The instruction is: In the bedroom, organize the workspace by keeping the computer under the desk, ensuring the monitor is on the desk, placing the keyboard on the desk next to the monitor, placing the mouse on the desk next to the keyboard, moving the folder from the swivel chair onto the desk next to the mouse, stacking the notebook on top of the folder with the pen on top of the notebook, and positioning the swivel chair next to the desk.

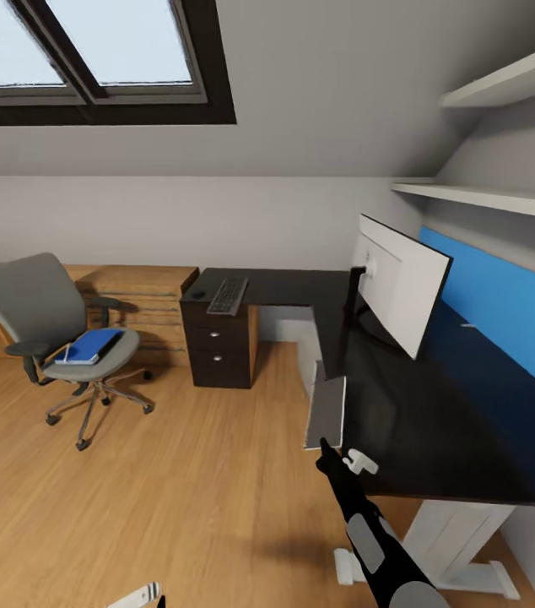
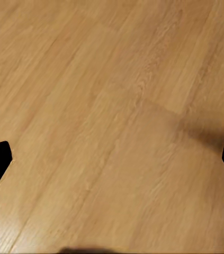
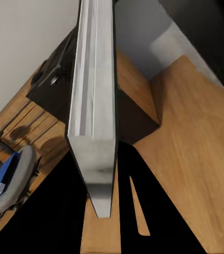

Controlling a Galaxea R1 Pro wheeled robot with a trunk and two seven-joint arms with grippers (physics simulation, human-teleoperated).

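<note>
Holding the computer (image 1: 326, 411) clamped in my right gripper (image 1: 328, 446) beside the surface (image 1: 436, 422); left wrist shows floor (image 2: 112, 106), left gripper (image 2: 112, 159) spread wide.

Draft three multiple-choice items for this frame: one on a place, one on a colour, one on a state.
1. Where does the keyboard lie? A: on the floor. B: on the desk. C: on the chair seat.
2. What colour is the flat item on the swivel chair? A: red. B: green. C: blue.
3. How is the left tool? A: open and empty. B: shut on a pen. C: shut on a mouse.

Answers: B, it rests on the black top above the drawers; C, a blue cover lies on the seat; A, its fingertips stand wide apart over the floor.
</note>
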